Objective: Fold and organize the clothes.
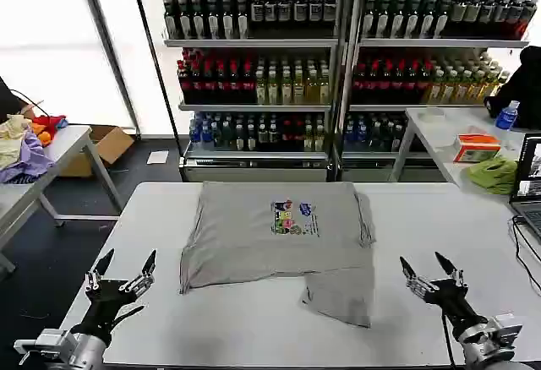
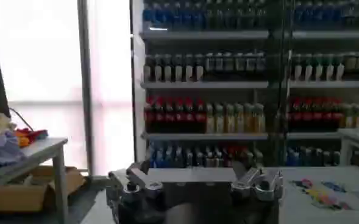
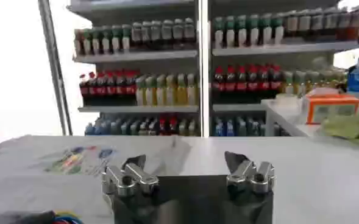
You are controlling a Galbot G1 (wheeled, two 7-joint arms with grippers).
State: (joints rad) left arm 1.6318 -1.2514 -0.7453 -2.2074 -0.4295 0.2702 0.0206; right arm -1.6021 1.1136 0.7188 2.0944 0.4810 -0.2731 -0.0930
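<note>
Lying flat at the middle of the white table [image 1: 423, 218] is a light grey short-sleeved shirt [image 1: 254, 239], its small multicoloured chest print [image 1: 294, 218] facing up toward twelve o'clock; one lower corner of the shirt is folded over and juts out toward five o'clock, near the table's front edge; the left gripper [image 1: 127, 270] hovers at about eight o'clock from the shirt, well apart from the cloth, its dark fingers spread wide and pinching nothing; the right gripper [image 1: 427, 266] sits at about four o'clock from the shirt, just beside the folded corner but not touching it, fingers likewise spread and empty; in the right wrist view the same gripper [image 3: 188, 171] shows its jaws parted above the tabletop, with the shirt's print [image 3: 81, 159] lying ahead of it; shelves of bottled drinks [image 1: 338, 57] stand beyond the table at twelve o'clock.
</note>
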